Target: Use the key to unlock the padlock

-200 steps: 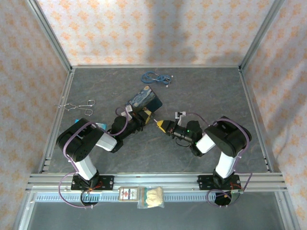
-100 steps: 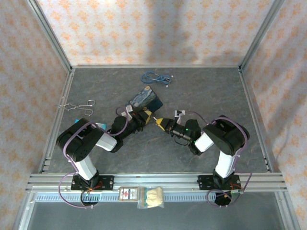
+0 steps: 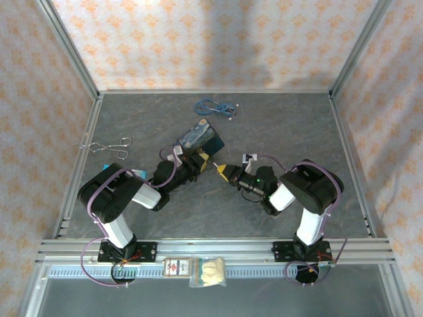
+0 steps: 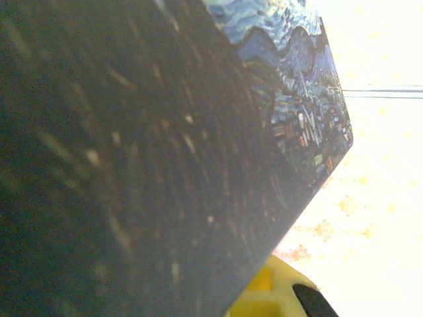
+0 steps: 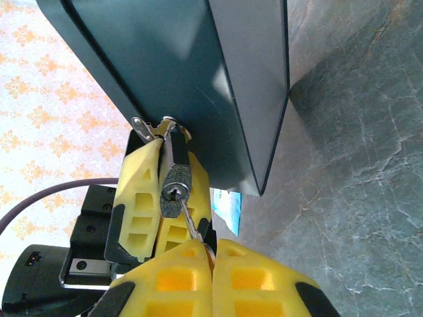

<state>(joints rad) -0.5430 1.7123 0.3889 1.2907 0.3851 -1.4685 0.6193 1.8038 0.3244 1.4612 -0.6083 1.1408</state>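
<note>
We find the padlock hanging from the hasp at the edge of the Starry Night tin, its body clamped between the left gripper's yellow fingers. Just off that edge, the right gripper has its fingers pressed together on the key, whose tip meets the keyhole. We judge insertion barely begun; turning and freeing the shackle are left. The padlock's long axis runs away from the tin, with the keyhole toward the right gripper, and the key lies nearly in line.
</note>
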